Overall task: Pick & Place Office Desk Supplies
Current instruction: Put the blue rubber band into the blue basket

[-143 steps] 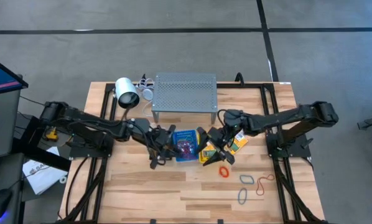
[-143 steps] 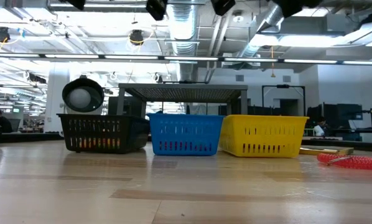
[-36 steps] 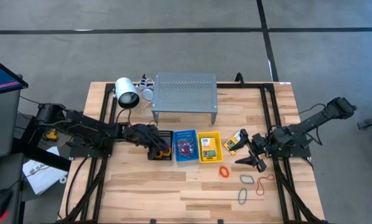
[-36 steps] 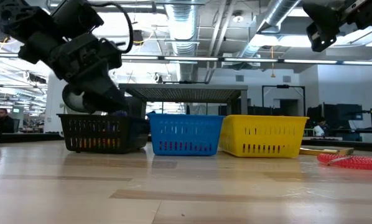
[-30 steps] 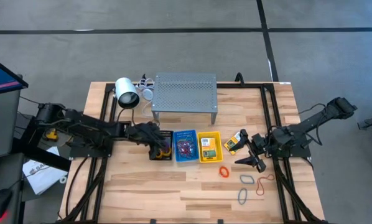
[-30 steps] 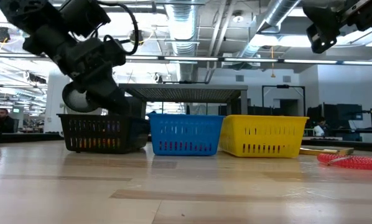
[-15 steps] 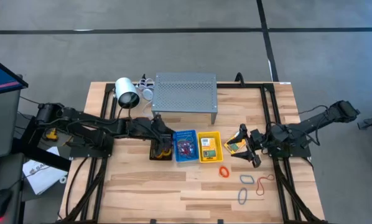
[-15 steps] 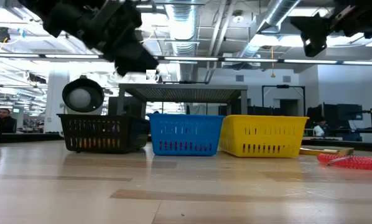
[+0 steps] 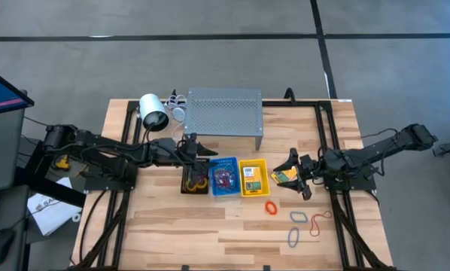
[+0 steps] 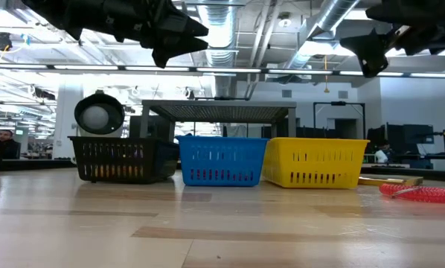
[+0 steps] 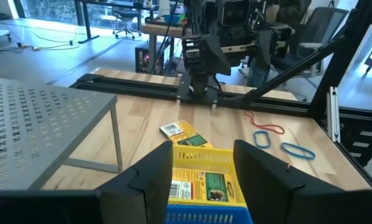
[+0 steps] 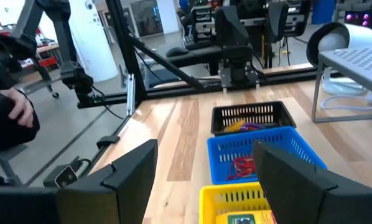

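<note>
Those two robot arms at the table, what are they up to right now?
They are sorting desk supplies into three small baskets. The left gripper hangs open and empty above the black basket. The right gripper, also open, hovers over a crayon box beside the yellow basket. Several rubber bands lie loose on the table.

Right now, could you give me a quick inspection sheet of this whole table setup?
Surface: wooden table, mostly bare in front.
Job's things: black basket, blue basket, yellow basket in a row; crayon box and loose rubber bands outside them.
Clutter: grey perforated shelf, white cylinder.
Pincers: left pincer open above the black basket; right pincer open over the crayon box.
Cables: some white ones on the table by the shelf.
Surroundings: grey floor, monitor edge.
</note>
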